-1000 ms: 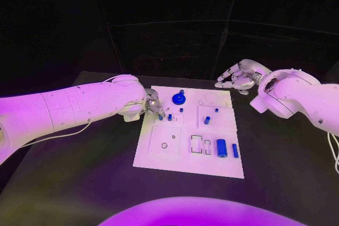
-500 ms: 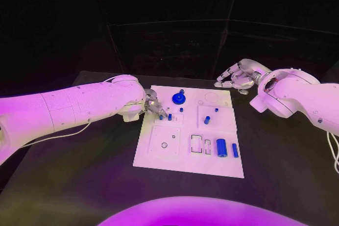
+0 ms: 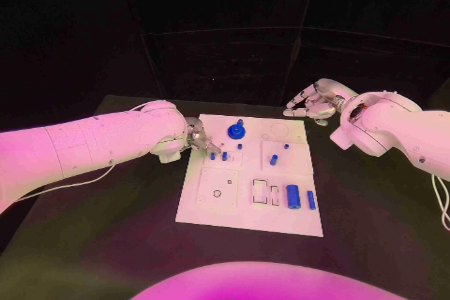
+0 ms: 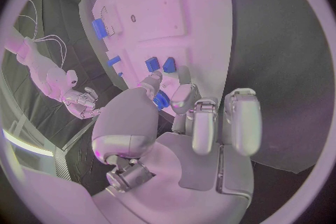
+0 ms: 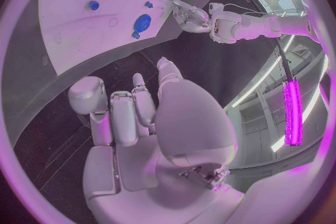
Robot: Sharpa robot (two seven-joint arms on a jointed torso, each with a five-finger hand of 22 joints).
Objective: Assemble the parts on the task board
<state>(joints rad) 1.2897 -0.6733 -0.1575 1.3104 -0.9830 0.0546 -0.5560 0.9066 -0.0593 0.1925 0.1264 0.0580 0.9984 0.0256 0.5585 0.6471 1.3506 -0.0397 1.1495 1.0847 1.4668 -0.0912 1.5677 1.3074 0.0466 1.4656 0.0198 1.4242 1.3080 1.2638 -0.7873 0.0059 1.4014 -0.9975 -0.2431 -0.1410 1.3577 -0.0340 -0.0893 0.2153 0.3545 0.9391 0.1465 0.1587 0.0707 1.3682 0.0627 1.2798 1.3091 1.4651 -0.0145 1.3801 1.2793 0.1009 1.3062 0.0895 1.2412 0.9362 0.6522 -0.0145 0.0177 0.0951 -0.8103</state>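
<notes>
On the board (image 3: pixel 246 202) lie seven blue parts (image 3: pixel 293 196); left hand (image 3: pixel 199 138) hovers near one at ten o'clock, right hand (image 3: pixel 314 99) curled, holding nothing.

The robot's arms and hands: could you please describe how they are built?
Both arms are smooth, rounded white shells. The left arm has a thin pale cable looping beside it. The left hand and right hand are silvery, with jointed, segmented fingers and rounded pads.

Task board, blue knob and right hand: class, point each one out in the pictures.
task board (image 3: pixel 246 215): head view, bare white surface near its front edge.
blue knob (image 3: pixel 237 132): head view, its round body.
right hand (image 3: pixel 313 102): head view, middle of the hand.
</notes>
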